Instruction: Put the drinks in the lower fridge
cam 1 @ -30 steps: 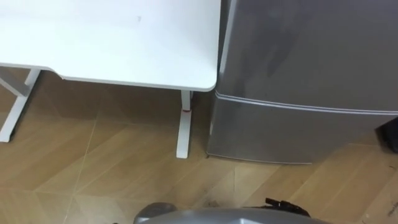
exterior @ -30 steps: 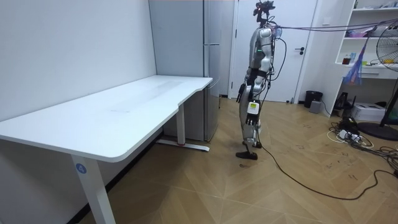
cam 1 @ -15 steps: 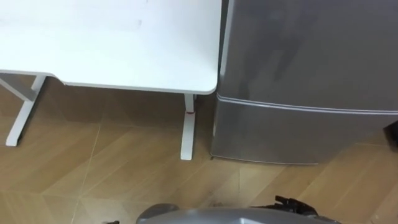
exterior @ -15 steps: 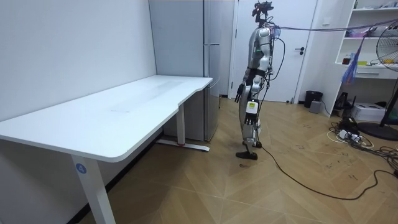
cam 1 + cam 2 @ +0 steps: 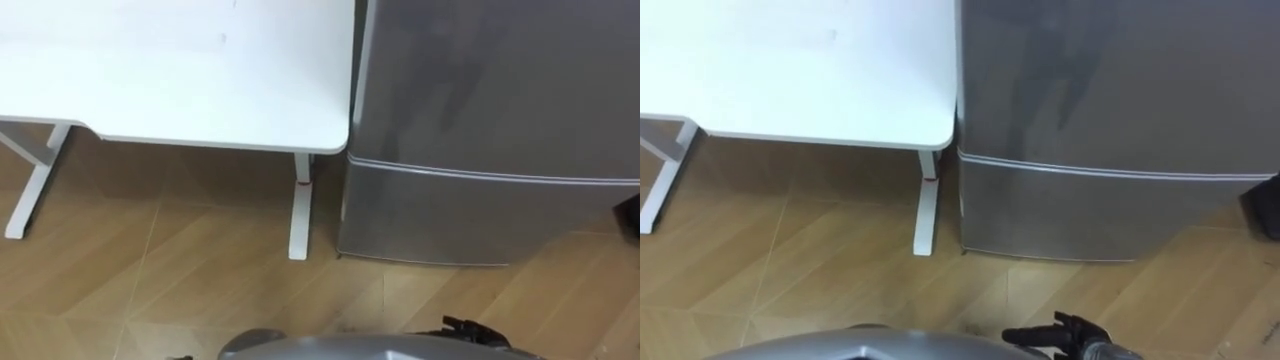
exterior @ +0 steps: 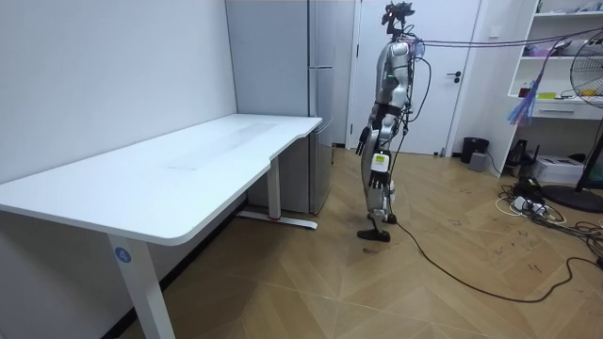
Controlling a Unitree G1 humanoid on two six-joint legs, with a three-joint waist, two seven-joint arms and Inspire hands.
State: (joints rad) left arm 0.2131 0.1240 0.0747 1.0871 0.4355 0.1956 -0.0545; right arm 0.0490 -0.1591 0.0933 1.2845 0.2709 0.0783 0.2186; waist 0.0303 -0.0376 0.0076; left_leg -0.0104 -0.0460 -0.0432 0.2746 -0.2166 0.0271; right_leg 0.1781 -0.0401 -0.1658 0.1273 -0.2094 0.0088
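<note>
The grey fridge (image 5: 490, 120) stands shut right of the white table, and its lower door (image 5: 480, 215) is closed below a thin seam. No drinks show in any view. My right hand (image 5: 1065, 335) shows dark at the bottom edge, low before the lower door and apart from it, fingers spread and holding nothing. In the room view I stand upright on the wood floor about a step from the fridge (image 6: 320, 104), facing it. One hand (image 6: 361, 143) hangs by my hip; I cannot tell which hand it is.
The white table (image 5: 180, 70) has its rounded corner against the fridge's left side, with a white leg (image 5: 298, 215) beneath. A dark bin (image 6: 473, 149) stands by the door behind me. Shelves, a fan and cables fill the room view's right.
The eye view has shifted a little, which is the camera's own move. My stance by the fridge looks the same.
</note>
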